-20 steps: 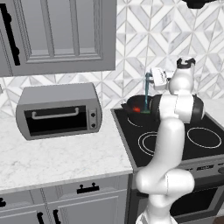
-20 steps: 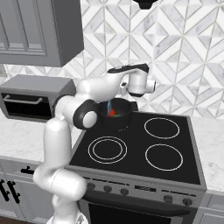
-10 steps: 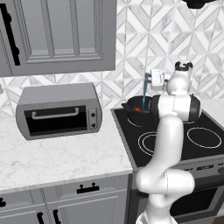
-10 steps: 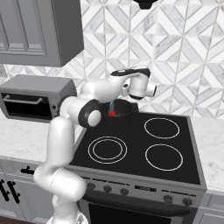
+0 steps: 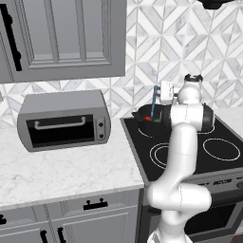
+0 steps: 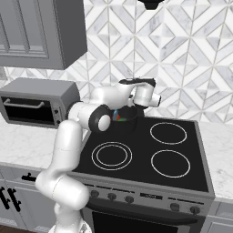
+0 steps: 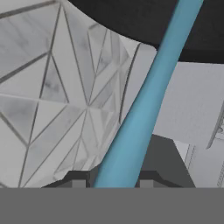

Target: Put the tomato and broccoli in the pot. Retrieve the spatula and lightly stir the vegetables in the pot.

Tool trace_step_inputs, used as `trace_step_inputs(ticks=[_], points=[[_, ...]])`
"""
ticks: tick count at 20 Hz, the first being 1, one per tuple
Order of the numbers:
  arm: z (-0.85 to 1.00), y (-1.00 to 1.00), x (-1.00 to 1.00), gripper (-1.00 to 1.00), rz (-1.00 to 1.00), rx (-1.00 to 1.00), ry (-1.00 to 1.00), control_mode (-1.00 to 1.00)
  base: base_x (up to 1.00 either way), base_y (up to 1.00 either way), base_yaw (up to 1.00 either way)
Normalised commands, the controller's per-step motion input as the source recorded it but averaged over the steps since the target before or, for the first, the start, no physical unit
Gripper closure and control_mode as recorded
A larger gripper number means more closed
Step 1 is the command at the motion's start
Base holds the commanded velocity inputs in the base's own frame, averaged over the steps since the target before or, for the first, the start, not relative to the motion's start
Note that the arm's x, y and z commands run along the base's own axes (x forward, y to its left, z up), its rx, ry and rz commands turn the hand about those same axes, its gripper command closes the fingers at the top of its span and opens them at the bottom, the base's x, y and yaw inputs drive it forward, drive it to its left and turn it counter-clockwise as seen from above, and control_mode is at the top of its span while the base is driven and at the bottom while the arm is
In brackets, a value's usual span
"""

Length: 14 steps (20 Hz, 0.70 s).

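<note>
Tomato (image 5: 146, 118) is sitting in the pot (image 5: 142, 114); I'm gripping the spatula (image 7: 139, 113) between closed jaws, stirring remaining.

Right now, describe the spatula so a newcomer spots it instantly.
Find the black stove right of the toaster oven. On its back left burner sits a dark pot; the spatula stands in it, held by the gripper. It's the only slim light-blue stick there.

A backsplash (image 5: 156, 52) of white and grey diamond tiles spans the wall. At 10 o'clock hang grey cabinets (image 5: 61, 38) with a black handle (image 5: 12, 42). A marble counter (image 5: 61, 173) holds a grey toaster oven (image 5: 64, 119) at 9 o'clock. A black stove (image 6: 150, 154) sits at 3 o'clock.
</note>
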Motion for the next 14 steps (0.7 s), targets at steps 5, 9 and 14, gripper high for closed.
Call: trace_step_inputs(ticks=[5, 9, 14], points=[[-0.55, -0.05, 0.2, 1.0, 0.0, -0.11, -0.09, -1.0, 0.0, 0.0, 0.0], [-0.55, -0.18, 0.11, 1.0, 0.0, -0.25, -0.13, -1.0, 0.0, 0.0, 0.0], [-0.53, -0.12, 0.03, 1.0, 0.0, -0.31, -0.19, -1.0, 0.0, 0.0, 0.0]])
